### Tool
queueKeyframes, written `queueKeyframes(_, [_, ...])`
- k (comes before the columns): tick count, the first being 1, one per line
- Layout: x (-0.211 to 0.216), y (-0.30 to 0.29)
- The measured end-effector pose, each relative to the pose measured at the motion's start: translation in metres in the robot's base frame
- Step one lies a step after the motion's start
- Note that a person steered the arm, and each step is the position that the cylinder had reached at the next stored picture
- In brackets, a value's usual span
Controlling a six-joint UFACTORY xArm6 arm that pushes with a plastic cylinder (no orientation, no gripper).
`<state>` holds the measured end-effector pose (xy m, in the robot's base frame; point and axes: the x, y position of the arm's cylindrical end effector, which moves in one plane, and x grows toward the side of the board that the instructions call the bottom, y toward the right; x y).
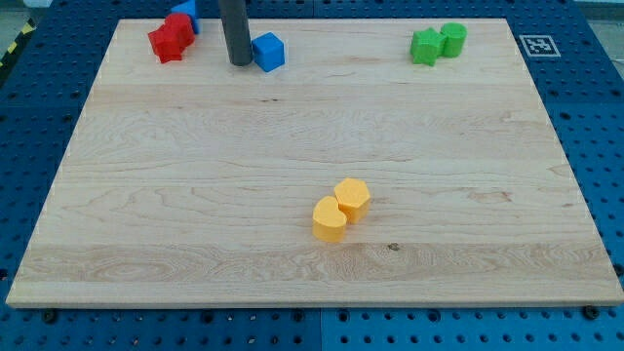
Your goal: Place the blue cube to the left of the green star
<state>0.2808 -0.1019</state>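
The blue cube (268, 51) sits near the view's top, left of centre, on the wooden board (312, 166). My tip (239, 62) is the end of the dark rod, right beside the cube on its left, touching or nearly touching it. The green star (425, 46) lies far to the right near the view's top, with a green cylinder (453, 39) touching its right side.
Two red blocks (171, 38) sit at the top left, with another blue block (187, 12) just behind them at the board's edge. Two yellow blocks (341, 208) lie together below centre. A fiducial marker (539, 45) is at the top right.
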Motion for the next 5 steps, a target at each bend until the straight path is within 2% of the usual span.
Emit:
queueKeyframes(3, [-0.004,0.049])
queueKeyframes(5, [-0.03,0.073])
